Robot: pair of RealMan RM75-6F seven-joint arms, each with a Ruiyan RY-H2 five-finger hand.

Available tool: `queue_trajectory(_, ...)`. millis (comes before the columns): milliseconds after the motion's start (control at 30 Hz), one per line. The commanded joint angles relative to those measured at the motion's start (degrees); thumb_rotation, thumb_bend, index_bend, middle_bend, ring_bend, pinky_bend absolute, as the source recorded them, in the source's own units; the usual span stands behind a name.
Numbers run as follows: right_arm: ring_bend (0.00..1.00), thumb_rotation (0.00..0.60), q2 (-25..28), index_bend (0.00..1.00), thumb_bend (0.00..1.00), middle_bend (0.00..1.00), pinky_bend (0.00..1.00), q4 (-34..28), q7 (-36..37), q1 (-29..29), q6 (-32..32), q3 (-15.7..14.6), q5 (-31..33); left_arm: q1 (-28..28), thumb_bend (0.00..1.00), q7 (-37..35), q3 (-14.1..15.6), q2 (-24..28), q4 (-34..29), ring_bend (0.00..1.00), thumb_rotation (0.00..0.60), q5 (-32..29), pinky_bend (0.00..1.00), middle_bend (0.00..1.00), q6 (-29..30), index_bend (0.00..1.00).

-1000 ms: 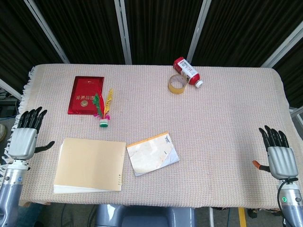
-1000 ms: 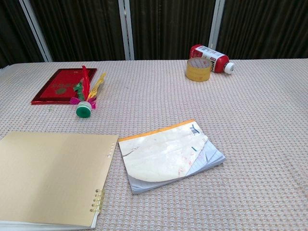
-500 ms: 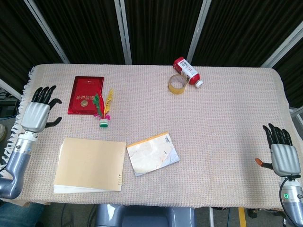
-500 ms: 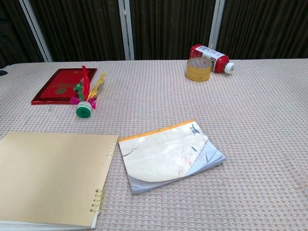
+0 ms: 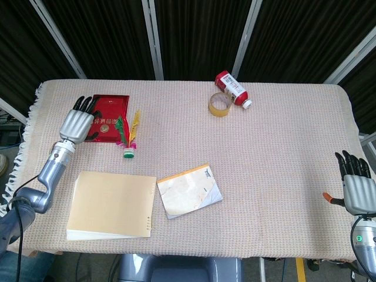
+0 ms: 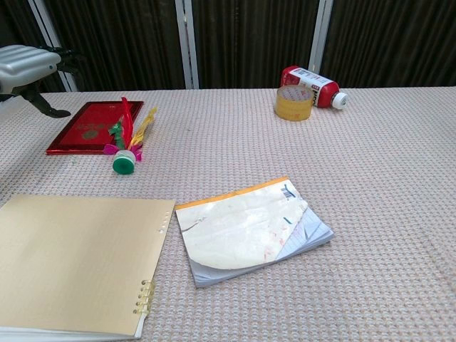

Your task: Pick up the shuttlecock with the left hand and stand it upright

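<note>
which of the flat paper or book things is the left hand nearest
The red booklet; the left hand overlaps its left edge, unlike the tan notebook and the notepad.

Left hand point(image 5: 77, 124) raised, fingers spread, holding nothing; right hand point(image 5: 357, 191) low, fingers apart.

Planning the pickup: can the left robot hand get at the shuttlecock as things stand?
Probably yes. The left robot hand hovers open over the red booklet, beside the lying shuttlecock, with nothing between them.

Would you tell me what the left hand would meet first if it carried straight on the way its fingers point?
Probably nothing: the left hand points past the red booklet toward the table's far edge.
</note>
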Motion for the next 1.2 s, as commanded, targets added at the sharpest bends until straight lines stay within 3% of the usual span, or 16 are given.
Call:
queue_trajectory(33, 0.0, 0.6, -0.1, 0.0, 0.07, 0.0, 0.0, 0.0, -0.4, 0.0, 0.1, 0.1, 0.2, -2.4, 0.25, -1.3, 1.3, -2.4, 4.1, 0.0, 0.6, 0.6, 0.0, 0.0, -2.8, 0.35)
queue_trajectory(200, 0.0, 0.6, -0.6, 0.0, 0.07, 0.0, 0.0, 0.2, -1.4, 0.3, -0.1, 0.4, 1.0, -4.6, 0.23, -3.3, 2.8, -5.0, 8.8, 0.0, 0.6, 1.3, 0.0, 0.0, -5.8, 0.34)
queue_trajectory(433, 0.0, 0.6, -1.2, 0.0, 0.07, 0.0, 0.0, 0.7, -2.3, 1.0, -1.1, 1.0, 2.5, -7.4, 0.13, -6.9, 4.8, -7.7, 13.9, 0.0, 0.6, 2.7, 0.0, 0.0, -7.8, 0.29)
queue_trajectory(1200, 0.0, 0.6, -1.8, 0.0, 0.07, 0.0, 0.0, 1.5, -3.6, 1.5, -1.1, 1.8, 4.2, -11.6, 0.13, -13.5, 8.9, -12.7, 21.3, 0.0, 0.6, 4.6, 0.0, 0.0, -13.2, 0.29)
